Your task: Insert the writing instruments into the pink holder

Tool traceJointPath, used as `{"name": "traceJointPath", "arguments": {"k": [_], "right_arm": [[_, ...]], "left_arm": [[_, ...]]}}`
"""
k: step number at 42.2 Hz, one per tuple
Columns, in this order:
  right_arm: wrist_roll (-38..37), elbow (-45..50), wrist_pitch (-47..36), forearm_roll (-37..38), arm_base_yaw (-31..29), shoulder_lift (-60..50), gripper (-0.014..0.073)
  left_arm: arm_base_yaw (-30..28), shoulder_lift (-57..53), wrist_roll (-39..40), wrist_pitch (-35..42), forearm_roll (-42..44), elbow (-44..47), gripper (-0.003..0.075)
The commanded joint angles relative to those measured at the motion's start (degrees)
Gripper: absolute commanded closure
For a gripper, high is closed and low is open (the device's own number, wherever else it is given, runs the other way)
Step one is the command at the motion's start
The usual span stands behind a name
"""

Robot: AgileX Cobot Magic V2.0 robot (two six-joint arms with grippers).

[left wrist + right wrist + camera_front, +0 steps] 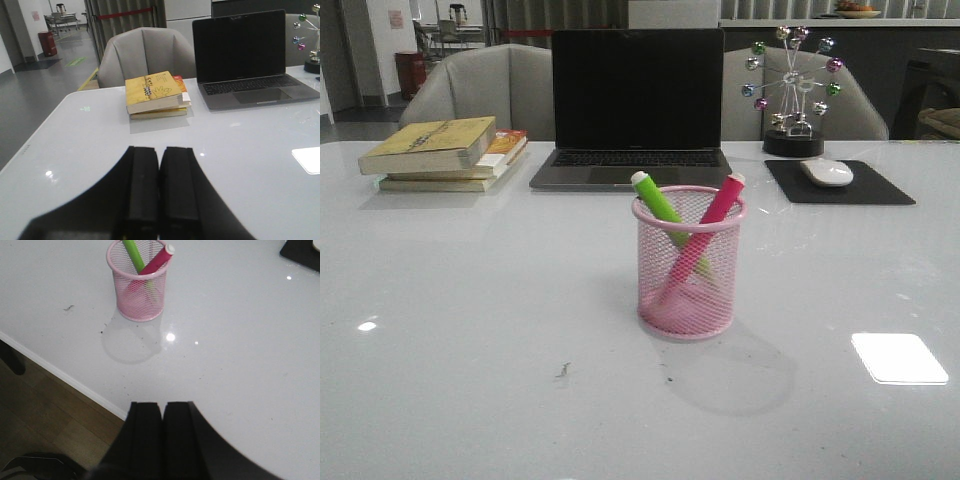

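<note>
At the counter (470, 350) centre, in front of the laptop (635, 105), stands the holder (688, 262). Both pens are inside it, crossed: the green pen (658, 203) leans left, the pink pen (718, 207) leans right, whitish ends above the rim. The left hand (159, 187) is closed and empty, well back from the books (155, 93). The right hand (162, 437) is closed and empty, at the counter's near edge, well apart from the holder.

Pink wire-mesh holder (688, 262) on a glossy white table (470, 350).
</note>
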State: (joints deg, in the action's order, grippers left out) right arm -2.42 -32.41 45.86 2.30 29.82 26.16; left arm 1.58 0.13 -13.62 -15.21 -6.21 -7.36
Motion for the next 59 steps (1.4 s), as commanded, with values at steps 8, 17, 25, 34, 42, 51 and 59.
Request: {"name": "traceJointPath", "arguments": {"k": [8, 17, 25, 34, 42, 51, 59], "right_arm": [[0.3, -1.5, -3.4, 0.7, 0.0, 0.3, 0.0565], [0.3, -1.5, -3.4, 0.7, 0.0, 0.3, 0.0565], [0.3, -1.5, -3.4, 0.7, 0.0, 0.3, 0.0565], [0.3, -1.5, -3.4, 0.7, 0.0, 0.3, 0.0565], [0.3, -1.5, -3.4, 0.7, 0.0, 0.3, 0.0565], [0.3, -1.5, -3.4, 0.7, 0.0, 0.3, 0.0565], [0.3, -1.5, -3.4, 0.7, 0.0, 0.3, 0.0565]], "left_arm": [[-0.3, -1.5, 13.6, 12.0, 6.9, 5.4, 0.062], [1.4, -1.5, 13.6, 17.9, 8.3, 7.8, 0.062], [1.8, -1.5, 13.6, 18.4, 8.3, 7.8, 0.062], [1.8, -1.5, 13.6, 18.4, 8.3, 7.8, 0.062], [1.8, -1.5, 13.6, 18.4, 8.3, 7.8, 0.062], [1.8, -1.5, 13.6, 18.4, 8.3, 7.8, 0.062], [1.8, -1.5, 13.6, 18.4, 8.3, 7.8, 0.062]]}}
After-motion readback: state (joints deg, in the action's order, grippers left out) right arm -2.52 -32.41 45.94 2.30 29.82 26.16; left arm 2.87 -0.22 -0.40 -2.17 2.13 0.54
